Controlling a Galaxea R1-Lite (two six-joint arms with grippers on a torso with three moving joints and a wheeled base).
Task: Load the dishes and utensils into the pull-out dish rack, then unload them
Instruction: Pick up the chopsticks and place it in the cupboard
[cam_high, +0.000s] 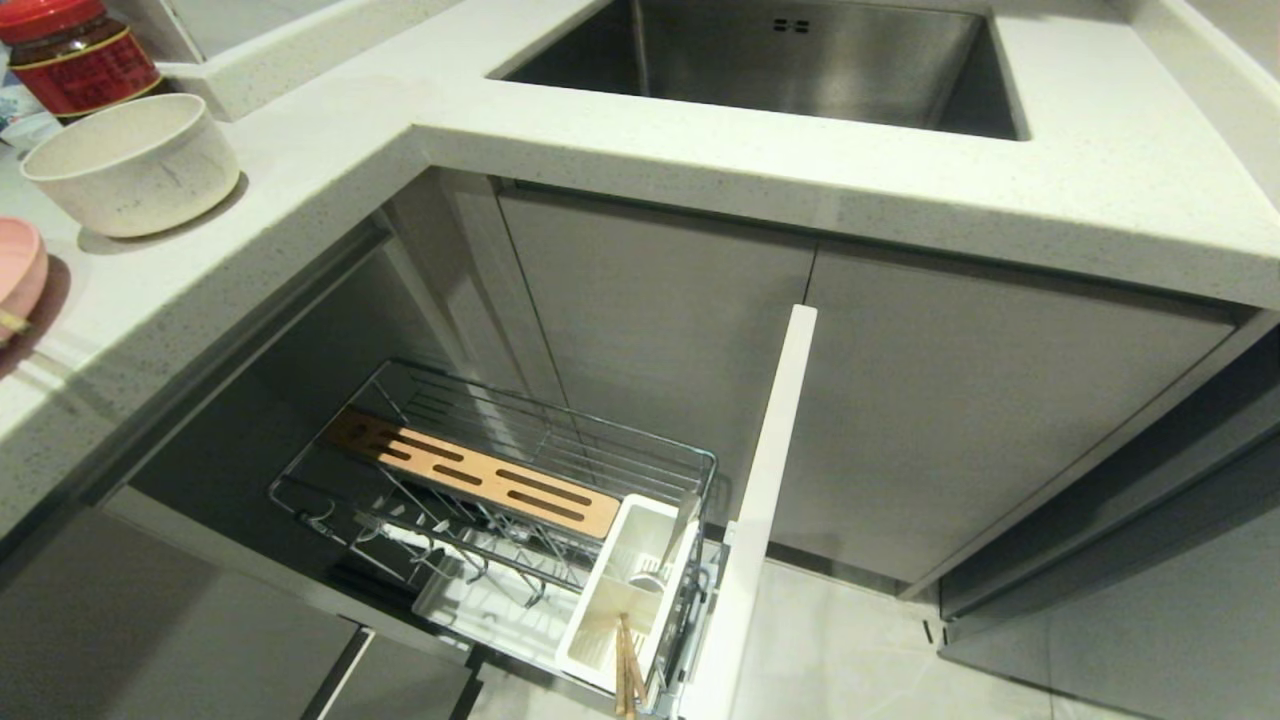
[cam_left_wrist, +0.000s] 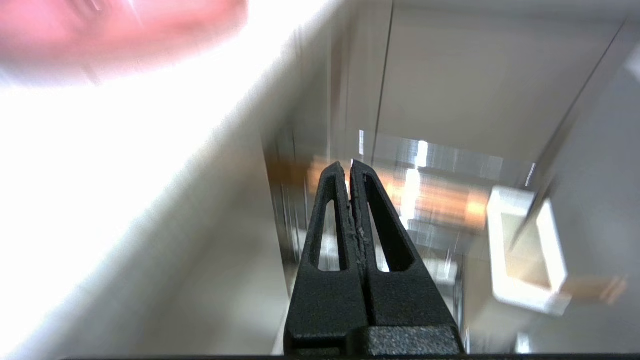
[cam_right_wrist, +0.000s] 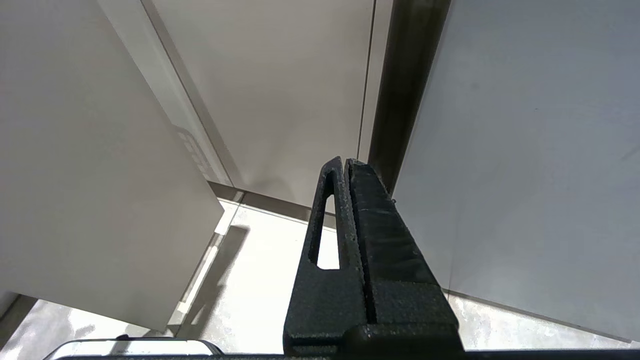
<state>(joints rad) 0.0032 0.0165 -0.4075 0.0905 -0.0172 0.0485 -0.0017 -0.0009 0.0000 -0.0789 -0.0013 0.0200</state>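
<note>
The pull-out dish rack (cam_high: 520, 470) stands pulled out below the counter, a chrome wire basket with a slotted wooden strip (cam_high: 470, 470) and a white utensil holder (cam_high: 625, 590). Wooden chopsticks (cam_high: 628, 668) stand in the holder. The off-white bowl (cam_high: 135, 165) sits on the counter at the left, and the pink plate (cam_high: 18, 270) shows at the left edge. No fork is in view. My left gripper (cam_left_wrist: 347, 167) is shut and empty beside the counter edge, above the rack (cam_left_wrist: 440, 200), with the pink plate (cam_left_wrist: 120, 30) blurred nearby. My right gripper (cam_right_wrist: 345, 162) is shut and empty, low in front of the cabinet doors.
A steel sink (cam_high: 790, 60) is set in the speckled white counter (cam_high: 700, 160). A red-lidded jar (cam_high: 75, 55) stands behind the bowl. The rack's white cabinet front (cam_high: 765, 500) stands out into the floor space. Grey cabinet doors (cam_high: 950, 420) close off the right.
</note>
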